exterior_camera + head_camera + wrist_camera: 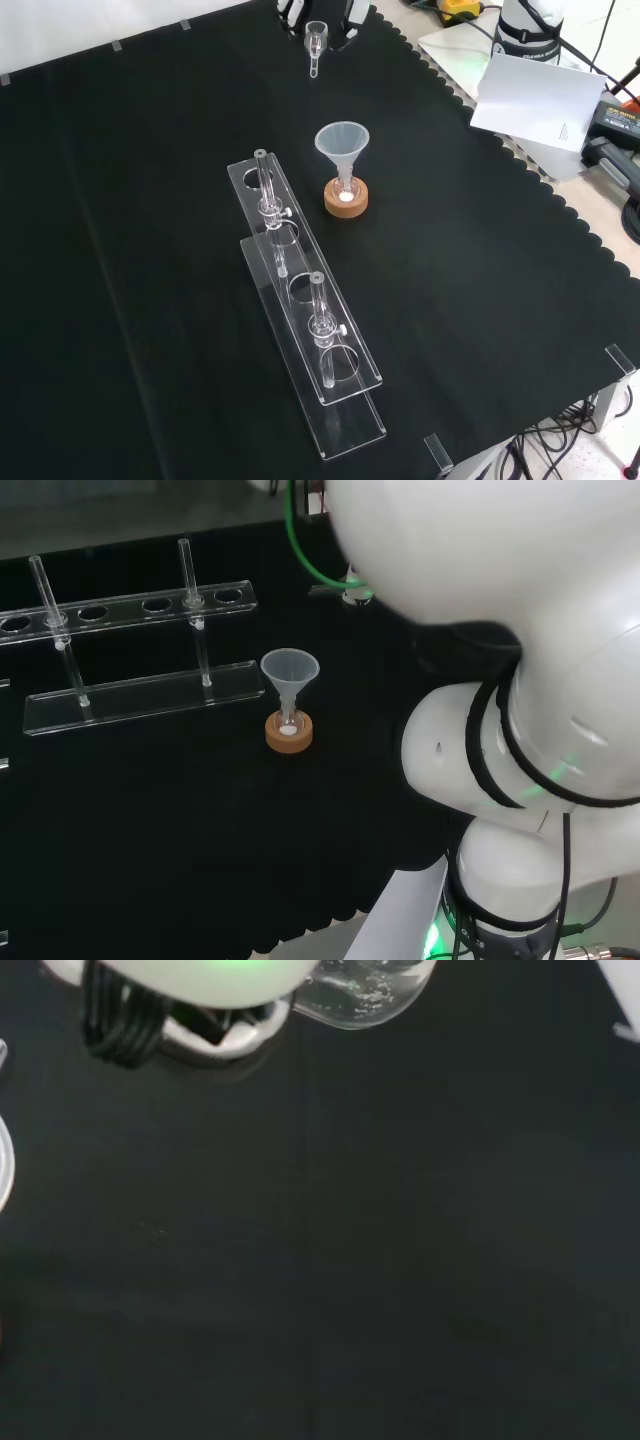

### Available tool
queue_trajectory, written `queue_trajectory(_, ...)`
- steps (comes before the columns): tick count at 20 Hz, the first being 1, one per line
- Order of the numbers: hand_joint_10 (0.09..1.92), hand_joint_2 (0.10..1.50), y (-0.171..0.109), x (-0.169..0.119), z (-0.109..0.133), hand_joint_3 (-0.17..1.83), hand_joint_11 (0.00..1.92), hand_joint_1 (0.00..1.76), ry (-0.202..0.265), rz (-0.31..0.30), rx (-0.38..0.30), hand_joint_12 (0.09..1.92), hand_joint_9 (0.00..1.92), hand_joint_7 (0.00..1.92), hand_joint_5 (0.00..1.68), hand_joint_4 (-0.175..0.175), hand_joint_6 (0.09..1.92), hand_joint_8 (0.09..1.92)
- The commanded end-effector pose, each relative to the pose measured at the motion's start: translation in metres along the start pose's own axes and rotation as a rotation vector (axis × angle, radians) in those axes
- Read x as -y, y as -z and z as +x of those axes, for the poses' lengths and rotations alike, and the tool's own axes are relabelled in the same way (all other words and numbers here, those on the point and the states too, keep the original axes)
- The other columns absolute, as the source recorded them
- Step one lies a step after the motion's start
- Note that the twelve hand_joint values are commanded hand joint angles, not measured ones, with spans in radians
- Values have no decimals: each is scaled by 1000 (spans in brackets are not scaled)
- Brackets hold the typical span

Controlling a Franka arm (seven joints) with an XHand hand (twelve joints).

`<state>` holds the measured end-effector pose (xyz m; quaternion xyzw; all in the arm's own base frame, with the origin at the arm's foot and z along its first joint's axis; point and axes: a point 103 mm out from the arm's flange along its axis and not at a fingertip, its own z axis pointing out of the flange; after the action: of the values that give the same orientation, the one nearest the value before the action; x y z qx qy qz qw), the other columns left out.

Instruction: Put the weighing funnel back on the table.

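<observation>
Near the hand's (292, 10) weighing funnel (316, 38) stand the funnel (342, 143) and rack (300, 290).

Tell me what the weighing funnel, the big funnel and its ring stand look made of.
The weighing funnel: clear and glossy, glass or plastic, with the cloth showing through it. The funnel: milky and translucent, probably plastic. The ring stand: tan and matte, looks like cork.

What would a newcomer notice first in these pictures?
The cone-shaped funnel stands out, set in a small flask on a cork ring, mid-cloth in the front view. Below it stands a long clear rack with glass tubes; at the top edge the hand holds the small weighing funnel.
</observation>
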<state>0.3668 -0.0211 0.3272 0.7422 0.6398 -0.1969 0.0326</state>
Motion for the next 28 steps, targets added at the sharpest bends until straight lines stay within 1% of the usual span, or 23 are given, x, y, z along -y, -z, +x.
queue_trajectory(1, 87, 669, -15, -10, 2, 590, 1130, 1134, 39, 11, -141, 815, 1308, 846, 1338, 175, 526, 619)
queue_trajectory(7, 87, 669, -20, -34, -7, 590, 1129, 1134, 41, 10, -143, 815, 1308, 845, 1337, 175, 528, 619)
queue_trajectory(10, 87, 669, -25, -54, -13, 590, 1129, 1134, 38, 19, -122, 816, 1308, 845, 1337, 175, 529, 619)
queue_trajectory(16, 87, 669, -41, -97, -23, 591, 1128, 1134, 44, 48, -125, 816, 1308, 843, 1336, 175, 531, 620)
queue_trajectory(21, 87, 669, -58, -131, -21, 591, 1127, 1134, 60, 67, -121, 816, 1307, 843, 1335, 175, 533, 620)
queue_trajectory(25, 87, 669, -75, -157, -14, 592, 1126, 1133, 82, 92, -103, 817, 1307, 843, 1334, 175, 534, 621)
queue_trajectory(28, 87, 669, -89, -176, -6, 592, 1125, 1133, 99, 112, -101, 817, 1306, 843, 1334, 175, 535, 621)
